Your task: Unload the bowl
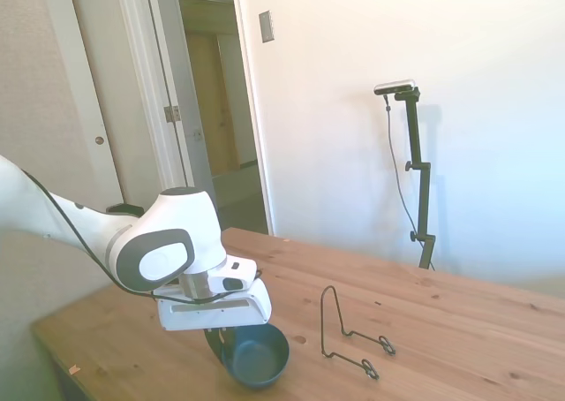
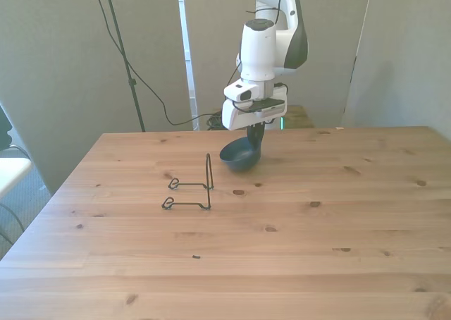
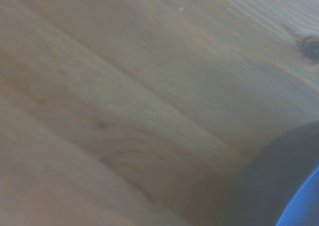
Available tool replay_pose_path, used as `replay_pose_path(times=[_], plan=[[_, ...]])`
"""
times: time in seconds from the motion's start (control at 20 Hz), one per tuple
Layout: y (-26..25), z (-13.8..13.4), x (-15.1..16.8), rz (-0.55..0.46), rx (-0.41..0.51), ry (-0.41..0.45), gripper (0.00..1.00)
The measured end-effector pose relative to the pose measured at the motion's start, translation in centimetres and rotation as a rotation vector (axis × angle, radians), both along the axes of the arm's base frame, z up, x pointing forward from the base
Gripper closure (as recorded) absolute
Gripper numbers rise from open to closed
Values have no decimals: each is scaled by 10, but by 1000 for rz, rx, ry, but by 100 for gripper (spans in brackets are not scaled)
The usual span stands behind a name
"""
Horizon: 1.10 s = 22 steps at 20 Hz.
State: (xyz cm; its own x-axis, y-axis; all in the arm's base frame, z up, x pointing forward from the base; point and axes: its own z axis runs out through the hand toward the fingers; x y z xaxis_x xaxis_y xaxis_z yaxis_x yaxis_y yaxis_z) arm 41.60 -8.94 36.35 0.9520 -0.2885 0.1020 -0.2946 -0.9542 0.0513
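The dark blue bowl (image 2: 239, 155) hangs tilted right over the wooden table (image 2: 296, 235), its teal inside turned toward the front view's left. My gripper (image 2: 255, 135) comes down from above and is shut on the bowl's raised rim. From the side, the bowl (image 1: 257, 356) sits just under the white hand, away from the table's corners, and the gripper (image 1: 217, 337) grips its rim on the arm's side. Whether the bowl's underside touches the wood I cannot tell. Up close, the wrist view catches only a blurred dark edge of the bowl (image 3: 279, 181) over the table.
A thin black wire rack (image 2: 192, 190) stands empty on the table, to the front view's left of the bowl and a little nearer that camera. It also shows in the side view as a rack (image 1: 351, 334) just right of the bowl.
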Motion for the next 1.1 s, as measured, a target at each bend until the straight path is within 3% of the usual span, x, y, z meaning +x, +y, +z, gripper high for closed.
replay_pose_path(times=[0.1, 0.15, 0.8, 1.1], plan=[[0, -4, 2, -16, -22, 1, 100], [0, -5, 2, -21, -30, 0, 0], [0, -16, 7, -72, -52, 20, 0], [-21, 8, 13, -206, -58, -45, 0]])
